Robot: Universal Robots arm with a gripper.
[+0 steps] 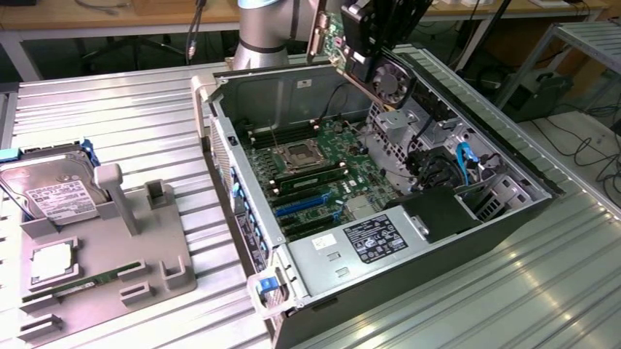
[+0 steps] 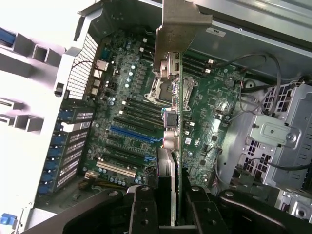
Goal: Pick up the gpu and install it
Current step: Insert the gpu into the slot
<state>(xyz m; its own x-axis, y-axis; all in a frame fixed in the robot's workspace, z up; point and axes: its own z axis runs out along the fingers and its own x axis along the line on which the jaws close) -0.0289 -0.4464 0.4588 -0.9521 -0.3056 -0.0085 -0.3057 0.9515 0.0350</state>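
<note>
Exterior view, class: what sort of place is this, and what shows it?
Probably a robotics lab set up for computer assembly: a robot arm holds a gpu over an open computer case, on a ribbed metal table.

My jaws: matt black metal. The gpu [image 1: 386, 76] they grip: green circuit board, black plastic fan, dull silver metal bracket [image 2: 183, 29]. Case [image 1: 505, 156]: matt grey sheet metal. Bench [image 1: 116, 109]: ribbed metal, slight sheen. Holder tray [image 1: 145, 240]: matt grey plastic. Hard drive [image 1: 43, 174]: shiny metal, paper label.

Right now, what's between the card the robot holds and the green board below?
Nothing but air: the gpu hangs in the gripper above the motherboard, per the exterior view.
</note>
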